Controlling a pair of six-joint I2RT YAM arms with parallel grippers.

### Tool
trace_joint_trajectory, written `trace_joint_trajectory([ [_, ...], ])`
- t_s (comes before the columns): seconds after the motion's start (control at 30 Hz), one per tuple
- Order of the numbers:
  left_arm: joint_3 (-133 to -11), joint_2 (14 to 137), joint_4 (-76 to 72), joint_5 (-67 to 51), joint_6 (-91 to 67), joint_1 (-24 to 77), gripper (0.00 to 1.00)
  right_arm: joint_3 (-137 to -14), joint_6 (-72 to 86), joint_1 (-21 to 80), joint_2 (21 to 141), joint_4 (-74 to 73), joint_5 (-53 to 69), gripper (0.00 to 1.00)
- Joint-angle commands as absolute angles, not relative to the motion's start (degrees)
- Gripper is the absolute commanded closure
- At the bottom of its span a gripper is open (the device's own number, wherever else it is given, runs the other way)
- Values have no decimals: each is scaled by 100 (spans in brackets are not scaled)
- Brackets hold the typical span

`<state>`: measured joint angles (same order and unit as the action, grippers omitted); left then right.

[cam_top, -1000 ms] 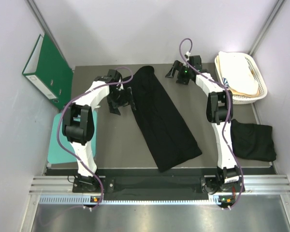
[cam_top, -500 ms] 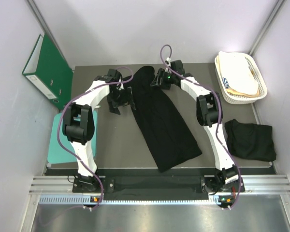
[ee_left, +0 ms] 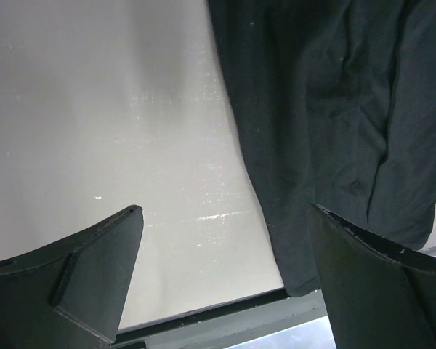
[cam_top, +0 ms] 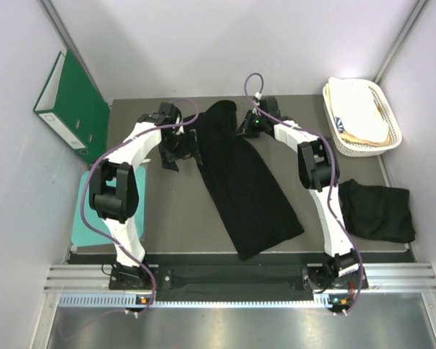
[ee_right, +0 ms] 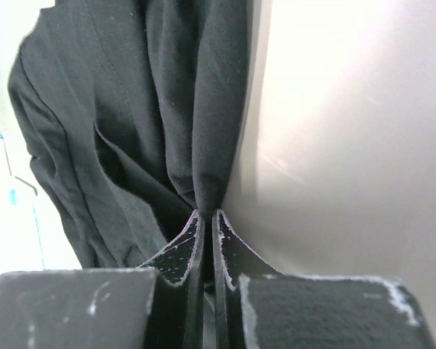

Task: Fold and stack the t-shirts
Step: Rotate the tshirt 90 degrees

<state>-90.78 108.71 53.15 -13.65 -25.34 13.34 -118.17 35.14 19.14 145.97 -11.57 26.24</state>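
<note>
Two jaws of the right gripper (ee_right: 207, 215) pinch the far right edge of the folded black t-shirt (cam_top: 245, 182), lying slantwise on the table (cam_top: 167, 211); the left gripper (ee_left: 224, 211) hangs spread wide beside its left edge, holding nothing. Cloth looks light and limp, so both far corners seem the best hold; a folded second t-shirt (cam_top: 378, 211) and white basket (cam_top: 374, 149) sit well right, not in the way.

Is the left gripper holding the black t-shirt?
No, the left gripper is open, fingers wide apart above the table and the black t-shirt, gripping nothing.
</note>
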Motion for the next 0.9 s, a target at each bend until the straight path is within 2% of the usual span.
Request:
trace_joint_trajectory([
  [0.0,-8939,10600,5274,-1441,-2505,1354,1,-11216,3358,1486,13976,-1239,1873,100],
  [0.33,-8631,10714,5045,-1916,-2452,1424,1,-9582,3287,897,13096,-879,1319,100],
  [0.47,-8561,10828,4957,-2083,-2400,1555,1,-9510,3252,809,13052,-932,1344,99],
  [0.5,-8552,10863,4957,-2083,-2391,1617,1,-9527,3208,817,13008,-1010,1345,93],
  [0.57,-8517,10924,4914,-2083,-2391,1670,1,-9475,3085,844,12894,-1055,1310,74],
  [0.6,-8508,10934,4887,-2083,-2391,1705,1,-9405,3007,852,12659,-1020,1162,55],
  [0.67,-8455,10925,4817,-2092,-2408,1731,1,-9133,2892,905,12368,-923,968,37],
  [0.7,-8438,10916,4790,-2109,-2408,1749,1,-9080,2813,914,12131,-923,810,22],
  [0.77,-8394,10899,4755,-2127,-2426,1758,1,-9026,2760,932,11945,-975,686,10],
  [0.8,-8376,10890,4729,-2153,-2434,1758,1,-9026,2725,923,11831,-976,607,1],
  [0.87,-8350,10890,4702,-2153,-2435,1767,1,-9140,2690,932,11795,-976,606,0],
])
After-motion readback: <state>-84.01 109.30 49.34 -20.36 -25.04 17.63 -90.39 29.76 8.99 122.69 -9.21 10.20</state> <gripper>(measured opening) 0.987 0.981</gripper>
